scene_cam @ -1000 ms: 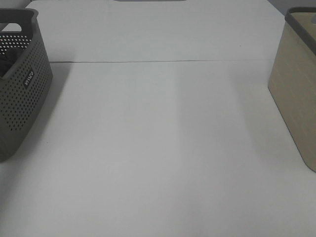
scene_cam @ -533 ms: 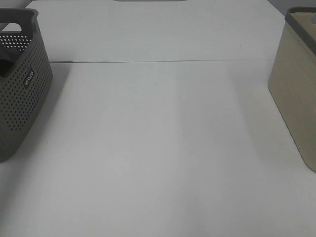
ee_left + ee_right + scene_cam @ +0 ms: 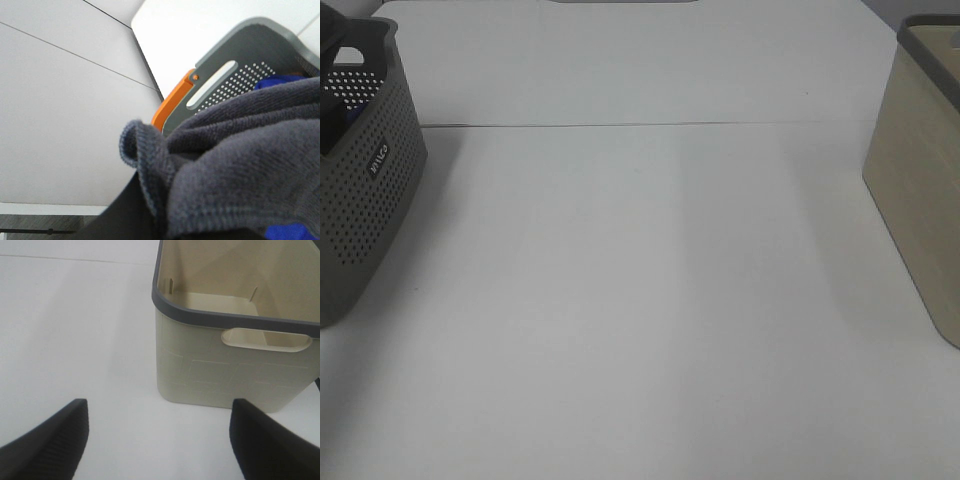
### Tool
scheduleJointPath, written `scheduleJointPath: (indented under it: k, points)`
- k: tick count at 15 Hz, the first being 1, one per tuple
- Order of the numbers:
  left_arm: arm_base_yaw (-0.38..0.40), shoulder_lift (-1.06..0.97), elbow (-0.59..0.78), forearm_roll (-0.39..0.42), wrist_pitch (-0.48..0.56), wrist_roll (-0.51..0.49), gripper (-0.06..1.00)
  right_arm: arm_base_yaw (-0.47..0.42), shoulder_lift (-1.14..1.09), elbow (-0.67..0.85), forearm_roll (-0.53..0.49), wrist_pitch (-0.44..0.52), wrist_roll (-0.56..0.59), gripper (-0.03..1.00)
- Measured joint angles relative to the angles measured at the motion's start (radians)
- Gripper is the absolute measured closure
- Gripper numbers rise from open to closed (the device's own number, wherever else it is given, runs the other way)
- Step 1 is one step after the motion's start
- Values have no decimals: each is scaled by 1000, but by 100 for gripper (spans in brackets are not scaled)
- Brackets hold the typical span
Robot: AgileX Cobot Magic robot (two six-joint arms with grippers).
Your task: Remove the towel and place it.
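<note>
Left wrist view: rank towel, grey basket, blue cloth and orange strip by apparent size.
1. towel, though nearest the camera.
2. grey basket.
3. orange strip and blue cloth look about alike, so unranked.

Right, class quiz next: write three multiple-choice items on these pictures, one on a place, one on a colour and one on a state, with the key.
1. Where does the beige basket stand on the table in the high view?
A) at the right edge
B) in the middle
C) at the left edge

2. What colour is the cloth next to the towel, inside the perforated basket?
A) red
B) blue
C) yellow

3. How does the right gripper stand?
A) shut on the towel
B) shut on nothing
C) open, holding nothing

Key:
1 A: the frame's right edge cuts the beige basket.
2 B: blue fabric shows beside the dark grey towel.
3 C: its fingers stand wide apart with only bare table between them.
</note>
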Motion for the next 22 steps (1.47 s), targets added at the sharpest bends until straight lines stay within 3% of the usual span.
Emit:
scheduleJointPath:
  k: [5, 9, 11, 14, 17, 19, 22]
  points:
    - [-231, -60, -25, -63, -36, -38, 93, 0, 191, 0, 53, -86, -82, 22]
    - [-447, -22, -30, -91, -141, -241, 93, 0, 303, 0, 154, -271, -130, 22]
    - [-527, 23, -30, -83, -142, -263, 93, 0, 368, 0, 235, -346, -182, 22]
    - [-606, 81, -30, -82, -150, -272, 93, 0, 462, 0, 382, -426, -356, 22]
    - [-672, 140, -30, -82, -212, -391, 93, 0, 613, 0, 678, -507, -698, 22]
    - [-681, 155, -30, -82, -223, -460, 93, 0, 693, 0, 835, -540, -876, 22]
    - [-684, 156, -30, -82, -225, -481, 93, 38, 780, 0, 1043, -571, -1070, 22]
